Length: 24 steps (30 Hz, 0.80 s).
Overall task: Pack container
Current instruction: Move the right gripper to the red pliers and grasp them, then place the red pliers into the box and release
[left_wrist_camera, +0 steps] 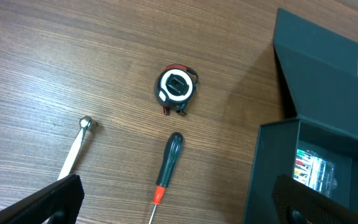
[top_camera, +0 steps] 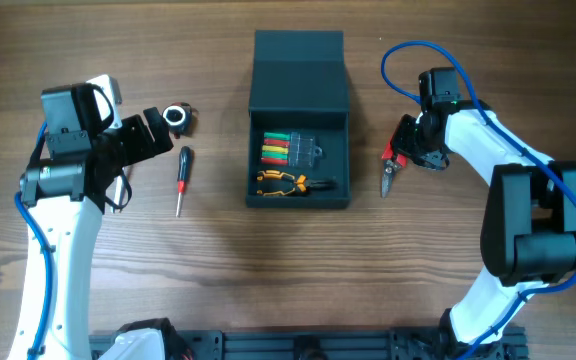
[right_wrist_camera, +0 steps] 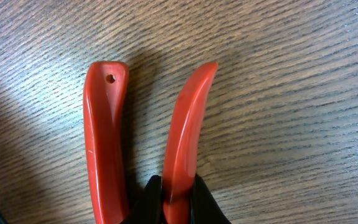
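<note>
The dark teal-grey container (top_camera: 298,203) stands open at the table's middle, its lid (top_camera: 298,70) folded back. Inside lie a set of coloured bits (top_camera: 290,149) and yellow-handled pliers (top_camera: 286,183). My right gripper (top_camera: 408,150) is right of the container, shut on one handle of the red-handled pliers (top_camera: 389,176). The right wrist view shows my right gripper's fingers (right_wrist_camera: 178,205) clamping that handle of the pliers (right_wrist_camera: 107,137) close over the table. My left gripper (top_camera: 158,128) is open and empty above a black-and-red screwdriver (left_wrist_camera: 168,165) and a tape measure (left_wrist_camera: 176,85). The container's wall (left_wrist_camera: 272,168) shows at right.
The screwdriver (top_camera: 181,180) and tape measure (top_camera: 176,117) lie left of the container. A silver metal tool (left_wrist_camera: 79,146) lies left of the screwdriver, mostly under my left arm in the overhead view. A blue cable loops above my right arm (top_camera: 408,60).
</note>
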Each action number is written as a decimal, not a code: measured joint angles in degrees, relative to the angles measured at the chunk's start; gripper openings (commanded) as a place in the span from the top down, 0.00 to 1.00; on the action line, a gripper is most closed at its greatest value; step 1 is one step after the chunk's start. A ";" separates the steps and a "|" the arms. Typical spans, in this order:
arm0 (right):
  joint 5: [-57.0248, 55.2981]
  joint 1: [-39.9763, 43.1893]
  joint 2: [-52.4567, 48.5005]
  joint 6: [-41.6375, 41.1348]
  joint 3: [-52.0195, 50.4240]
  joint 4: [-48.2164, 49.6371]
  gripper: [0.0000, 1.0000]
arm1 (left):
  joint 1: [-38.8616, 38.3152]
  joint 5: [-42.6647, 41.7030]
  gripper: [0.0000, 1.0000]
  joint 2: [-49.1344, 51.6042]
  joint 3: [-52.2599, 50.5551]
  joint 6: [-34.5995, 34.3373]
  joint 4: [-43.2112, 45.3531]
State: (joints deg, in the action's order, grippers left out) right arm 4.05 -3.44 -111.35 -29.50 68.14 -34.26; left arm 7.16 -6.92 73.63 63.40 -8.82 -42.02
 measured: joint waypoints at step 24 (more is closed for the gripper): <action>30.08 -17.77 24.59 72.15 12.33 -13.40 0.95 | 0.00 0.00 0.00 0.00 0.00 0.00 0.00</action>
State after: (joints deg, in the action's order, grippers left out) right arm 34.13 -21.21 -86.76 42.65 80.47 -47.66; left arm 7.16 -6.92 73.63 63.40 -8.82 -42.02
